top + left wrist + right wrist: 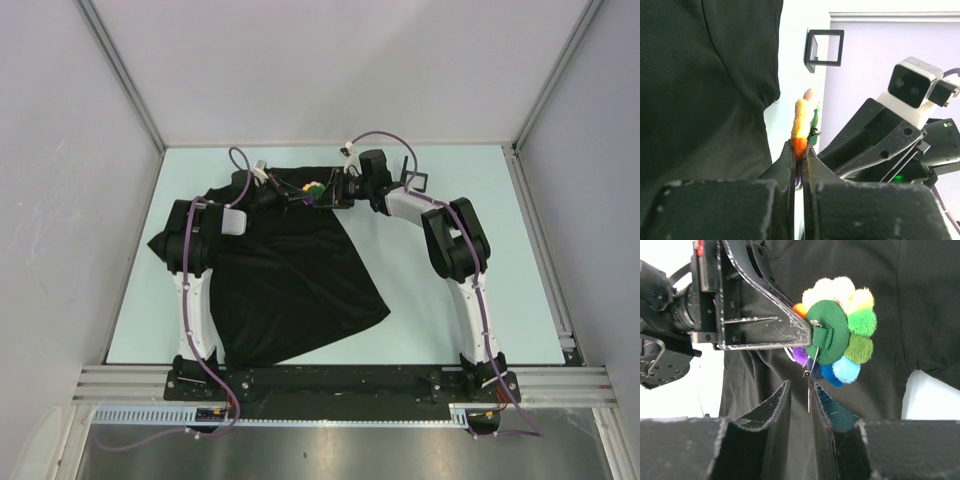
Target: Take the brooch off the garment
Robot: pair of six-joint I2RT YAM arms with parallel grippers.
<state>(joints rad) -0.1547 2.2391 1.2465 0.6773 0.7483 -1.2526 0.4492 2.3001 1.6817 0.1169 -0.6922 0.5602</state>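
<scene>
The brooch (313, 188) is a small pom-pom flower with yellow, green, blue, purple and orange bits and a green felt back (840, 335). My left gripper (298, 193) is shut on its orange edge (800, 145) and holds it above the garment. The garment (290, 270), a black T-shirt, lies crumpled on the table's left half and shows behind the brooch (890, 300). The brooch's pin (808, 395) is open and hangs bare between the fingers of my right gripper (801, 385), close to the right finger. My right gripper (335, 190) is open, just right of the brooch.
A small black square frame (415, 182) stands on the table behind my right arm and also shows in the left wrist view (825, 48). Grey walls and aluminium rails (560, 300) close in the pale table on three sides.
</scene>
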